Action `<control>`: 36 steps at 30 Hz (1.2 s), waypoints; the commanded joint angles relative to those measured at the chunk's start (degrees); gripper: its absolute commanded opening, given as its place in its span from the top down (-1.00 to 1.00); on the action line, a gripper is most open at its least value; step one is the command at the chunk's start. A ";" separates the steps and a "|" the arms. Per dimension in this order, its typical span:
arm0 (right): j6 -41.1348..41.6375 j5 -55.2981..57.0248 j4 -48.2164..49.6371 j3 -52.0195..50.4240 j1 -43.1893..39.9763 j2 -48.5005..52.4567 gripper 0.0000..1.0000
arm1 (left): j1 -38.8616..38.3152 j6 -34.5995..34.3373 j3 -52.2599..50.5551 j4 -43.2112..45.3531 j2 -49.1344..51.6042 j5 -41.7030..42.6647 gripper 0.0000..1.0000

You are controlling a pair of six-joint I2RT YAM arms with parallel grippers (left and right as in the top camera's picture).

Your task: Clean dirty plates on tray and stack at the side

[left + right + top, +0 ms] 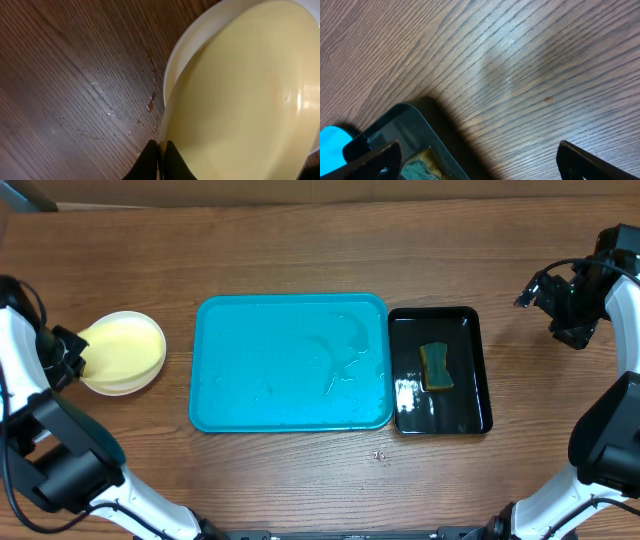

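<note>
The left gripper (159, 162) pinches the rim of the pale yellow plate (125, 348). That plate is held over a white plate (122, 389), left of the blue tray (290, 380). Only a white rim peeks out, so I cannot tell if more plates hide below. The right gripper (479, 160) is spread wide and empty over the wooden table (520, 60). The black tray (415, 130) and sponge (420, 167) are in full view.

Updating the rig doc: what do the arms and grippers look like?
Left arm and right arm: white rounded links, black joint housings. Left gripper and right gripper: all black, blocky bodies, thin black cables looping beside them. Fingers are flat black blades. No markings or labels visible.
</note>
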 commanded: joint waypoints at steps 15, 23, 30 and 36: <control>-0.15 0.00 0.11 0.92 0.02 -1.53 -1.00 | -2.03 15.91 0.55 4.17 2.84 36.87 -1.00; -0.15 -0.02 0.11 0.92 0.02 -1.53 -1.00 | -6.29 15.93 0.55 4.68 2.84 30.56 -0.99; -0.15 0.00 0.11 0.92 0.02 -1.53 -1.00 | -7.13 15.93 0.55 4.66 2.84 25.97 -0.99; -0.15 0.00 0.11 0.92 0.02 -1.53 -1.00 | -7.10 15.93 0.55 4.66 2.84 25.97 -1.00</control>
